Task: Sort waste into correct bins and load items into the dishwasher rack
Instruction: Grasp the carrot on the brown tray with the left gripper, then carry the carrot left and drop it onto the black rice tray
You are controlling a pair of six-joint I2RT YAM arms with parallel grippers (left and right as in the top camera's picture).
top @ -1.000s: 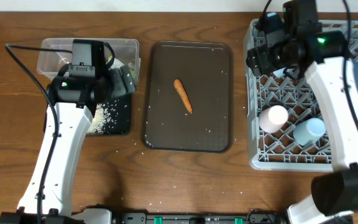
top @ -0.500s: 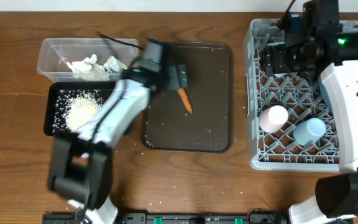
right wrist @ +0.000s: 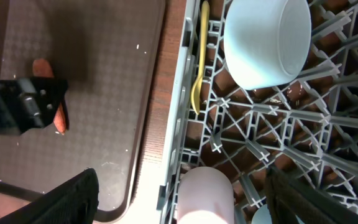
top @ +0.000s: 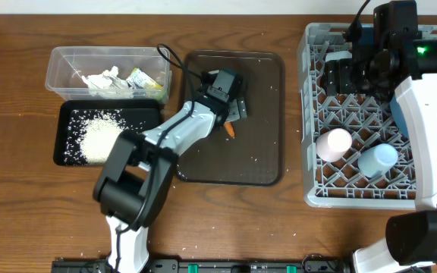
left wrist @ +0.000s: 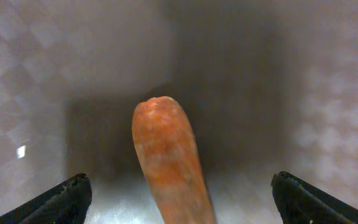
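On the right side of the bench (top: 21,197), the grey rack (top: 306,152) holds a white bowl (right wrist: 266,40) mouth-down. A pink cup (top: 334,142) and a light blue cup (top: 376,159) stand side by side nearer the front edge. A yellow spoon (right wrist: 197,68) lies along the rack's left wall. The right gripper (top: 338,77) hangs over the rack's back part with its jaws wide apart and nothing between them.

The brown tray (top: 264,152) lies mid-bench. At the back-left corner a clear tub (top: 59,72) holds crumpled paper (top: 101,78) and a yellow-green wrapper (top: 139,78). Just in front of it, a black tray (top: 63,136) holds a heap of rice (top: 101,136).

The carrot (left wrist: 166,155) lies on the brown tray, left of its middle. Its long axis runs slantwise from back-left to front-right. The left gripper (top: 234,115) covers most of it from above, so only the front end shows. Its jaws are apart and straddle the carrot, and neither fingertip (left wrist: 67,198) touches it.
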